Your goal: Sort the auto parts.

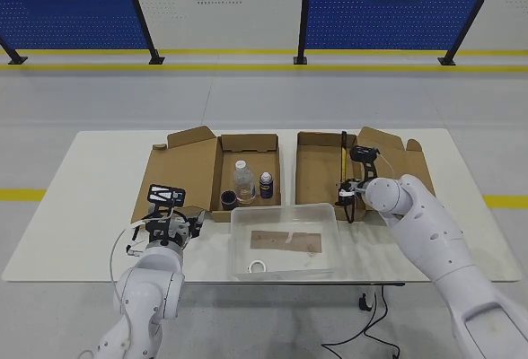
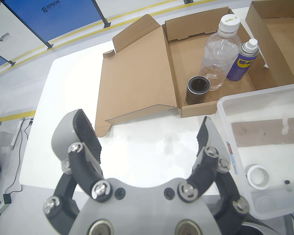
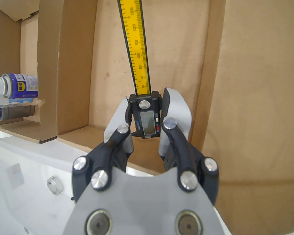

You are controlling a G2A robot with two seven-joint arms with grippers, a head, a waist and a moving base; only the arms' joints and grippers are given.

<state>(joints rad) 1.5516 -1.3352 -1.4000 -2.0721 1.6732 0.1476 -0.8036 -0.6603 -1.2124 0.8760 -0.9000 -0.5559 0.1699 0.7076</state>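
White bench [image 1: 84, 206], blue screens behind. Two open cardboard boxes sit side by side mid-bench, with a clear bin [image 1: 286, 208] just in front at the near edge.

Right gripper [image 3: 147, 101] is clamped on the display head of the caliper [image 3: 134, 37]. Its yellow beam runs over the middle of the right box [image 1: 318, 170] toward the far edge. Can't tell if it touches the box floor.

Left gripper [image 2: 142, 121] is spread wide and holding nothing, over bare bench by the left box [image 2: 134, 79] flap's near corner. That box holds a clear bottle [image 2: 220, 57], a spray can [image 2: 242, 64] and a black sleeve [image 2: 197, 92]. A white ring [image 2: 258, 176] lies in the bin.
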